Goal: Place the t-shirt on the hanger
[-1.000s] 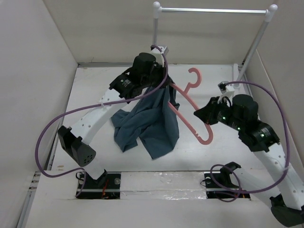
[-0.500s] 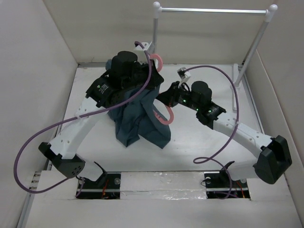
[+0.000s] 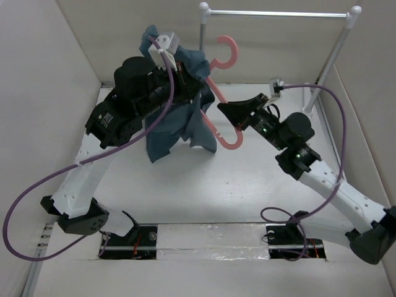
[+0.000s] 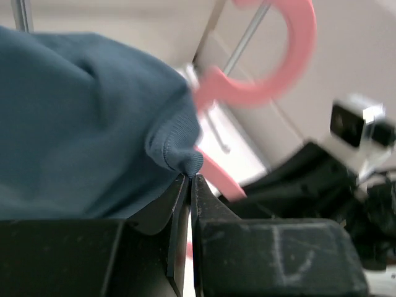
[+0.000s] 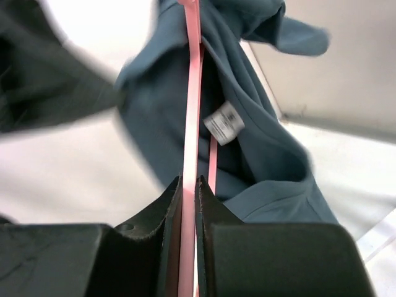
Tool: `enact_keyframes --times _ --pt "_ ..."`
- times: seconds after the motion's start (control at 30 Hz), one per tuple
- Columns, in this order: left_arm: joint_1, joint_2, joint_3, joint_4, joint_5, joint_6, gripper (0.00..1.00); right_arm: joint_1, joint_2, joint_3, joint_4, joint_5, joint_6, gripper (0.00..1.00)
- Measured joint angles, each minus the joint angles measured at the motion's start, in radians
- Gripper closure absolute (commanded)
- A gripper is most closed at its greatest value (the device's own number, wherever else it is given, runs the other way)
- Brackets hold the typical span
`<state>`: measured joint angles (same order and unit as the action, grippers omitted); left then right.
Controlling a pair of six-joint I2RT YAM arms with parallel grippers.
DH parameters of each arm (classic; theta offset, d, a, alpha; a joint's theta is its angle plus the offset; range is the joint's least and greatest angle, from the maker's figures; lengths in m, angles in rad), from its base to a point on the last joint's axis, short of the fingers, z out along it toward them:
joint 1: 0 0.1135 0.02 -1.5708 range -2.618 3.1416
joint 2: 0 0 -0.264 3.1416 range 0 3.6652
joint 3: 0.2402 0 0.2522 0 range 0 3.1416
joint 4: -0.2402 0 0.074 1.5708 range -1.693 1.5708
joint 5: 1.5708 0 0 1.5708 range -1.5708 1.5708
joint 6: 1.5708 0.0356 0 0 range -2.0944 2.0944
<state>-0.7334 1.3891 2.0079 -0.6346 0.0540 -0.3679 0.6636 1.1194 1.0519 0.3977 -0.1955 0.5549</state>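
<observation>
t-shirt (image 3: 167, 139) now higher, between left fingers (image 4: 184, 185)

Laboratory robot cell: bare white panel walls (image 3: 43, 74) enclose a white table (image 3: 247, 185) bearing a bolted left arm (image 3: 77, 179), right arm (image 3: 334, 192) and rack (image 3: 278, 13).

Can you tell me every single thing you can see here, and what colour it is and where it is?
t-shirt: one, dark teal, lifted off the table, hanging from the left gripper
label: one, white, inside the shirt's neck
hanger: one, salmon pink, in the air beside the shirt, hook up
rack: one, white posts with a metal rail, back right
table: one, white, below everything
cables: two, purple, looping off the arms
left gripper: one, black, pinched shut on a fold of the t-shirt
right gripper: one, black, shut on the hanger's thin bar
</observation>
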Motion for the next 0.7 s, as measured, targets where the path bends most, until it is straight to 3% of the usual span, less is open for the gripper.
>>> enact_keyframes --times 0.17,0.33,0.57,0.7 --pt "0.000 0.043 0.126 0.027 0.031 0.002 1.00 0.069 -0.092 -0.085 0.055 0.005 0.008 1.00" --pt "0.000 0.010 -0.021 0.082 0.106 -0.013 1.00 0.088 0.008 -0.047 0.031 0.053 -0.034 1.00" --pt "-0.001 -0.028 -0.130 0.145 0.162 -0.014 1.00 0.090 -0.161 -0.024 -0.035 0.233 -0.132 1.00" --pt "0.000 -0.068 -0.146 0.212 0.171 -0.015 1.00 0.087 -0.085 0.060 0.024 0.243 -0.141 1.00"
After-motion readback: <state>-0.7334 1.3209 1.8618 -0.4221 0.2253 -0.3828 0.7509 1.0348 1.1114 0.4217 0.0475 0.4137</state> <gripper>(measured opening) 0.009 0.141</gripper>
